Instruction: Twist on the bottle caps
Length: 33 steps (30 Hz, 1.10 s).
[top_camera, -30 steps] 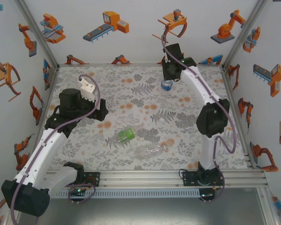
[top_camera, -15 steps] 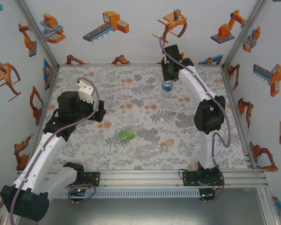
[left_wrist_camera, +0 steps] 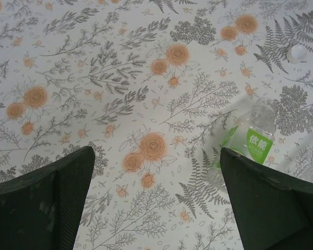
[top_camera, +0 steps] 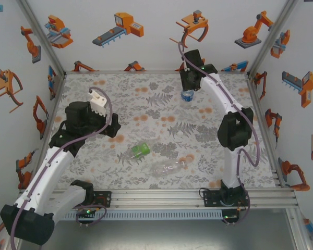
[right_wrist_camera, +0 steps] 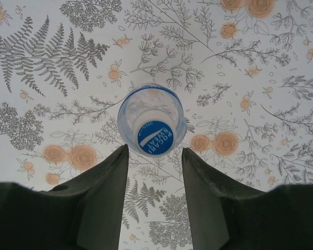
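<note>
R grip [right_wrist_camera: 155, 150]: fingers narrow, flanking cap [right_wrist_camera: 155, 137], nothing held.
L grip [left_wrist_camera: 155, 151]: wide, empty.
Risk: upright bottle [right_wrist_camera: 146, 104] tipped if cap is snagged on lift-off.

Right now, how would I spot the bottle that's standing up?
Look at the far end of the floral mat, under the right gripper. A clear bottle stands upright there with a blue printed cap; the green-labelled bottle and the long colourless bottle lie on their sides nearer the middle.

Blue-labelled bottle [top_camera: 186, 95] upright far back; green bottle [top_camera: 141, 150] flat, central.
</note>
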Each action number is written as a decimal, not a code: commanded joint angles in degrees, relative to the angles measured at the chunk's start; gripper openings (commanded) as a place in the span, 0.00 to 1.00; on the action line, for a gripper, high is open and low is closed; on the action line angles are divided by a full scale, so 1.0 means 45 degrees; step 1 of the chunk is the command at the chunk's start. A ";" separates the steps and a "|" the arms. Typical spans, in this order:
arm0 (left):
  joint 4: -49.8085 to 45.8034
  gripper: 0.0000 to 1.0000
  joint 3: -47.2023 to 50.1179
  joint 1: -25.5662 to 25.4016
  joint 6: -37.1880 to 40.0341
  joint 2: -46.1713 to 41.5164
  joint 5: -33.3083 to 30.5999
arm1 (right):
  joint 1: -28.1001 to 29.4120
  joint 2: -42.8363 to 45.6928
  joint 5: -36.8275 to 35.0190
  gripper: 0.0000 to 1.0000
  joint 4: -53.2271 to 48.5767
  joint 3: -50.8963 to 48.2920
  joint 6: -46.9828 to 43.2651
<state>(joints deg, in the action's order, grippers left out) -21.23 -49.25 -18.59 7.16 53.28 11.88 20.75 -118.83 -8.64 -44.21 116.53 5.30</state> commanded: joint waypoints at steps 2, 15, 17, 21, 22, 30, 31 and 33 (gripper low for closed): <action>-0.0360 0.97 -0.0226 -0.0394 0.0227 0.0187 0.0211 | -0.0041 0.1090 -0.0096 0.45 -0.0510 0.0407 -0.0200; -0.0457 0.97 -0.0212 -0.2078 -0.0513 0.0932 0.0660 | -0.0044 0.3911 0.0536 0.46 0.0393 -0.3598 0.0419; -0.0457 0.97 -0.0188 -0.2495 -0.0580 0.1238 0.0828 | -0.0055 0.4386 0.0713 0.46 0.0597 -0.4449 0.0621; -0.0620 0.97 -0.0148 -0.3734 -0.0561 0.2210 0.0269 | -0.0046 0.5385 0.1087 0.46 0.0990 -0.6167 0.0967; -0.0689 0.98 -0.0162 -0.4041 -0.0533 0.2470 0.0153 | -0.0060 0.5642 0.1169 0.46 0.1081 -0.6581 0.1042; -0.1344 1.00 -0.0871 -0.5687 -0.0418 0.4765 -0.1367 | -0.0055 0.7524 0.1063 0.47 0.1209 -0.9127 0.1122; -0.1485 1.00 -0.1017 -0.5750 -0.0411 0.5067 -0.1353 | -0.0049 0.7761 0.1006 0.47 0.1210 -0.9389 0.1120; -0.1771 0.99 -0.1336 -0.5871 -0.0434 0.5708 -0.1230 | -0.0061 0.8340 0.0753 0.47 0.1194 -0.9923 0.1103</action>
<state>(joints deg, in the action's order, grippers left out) -26.35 -52.29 -44.36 5.58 76.40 7.88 20.73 -84.84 -3.90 -39.51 74.02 9.23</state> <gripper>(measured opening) 0.993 0.466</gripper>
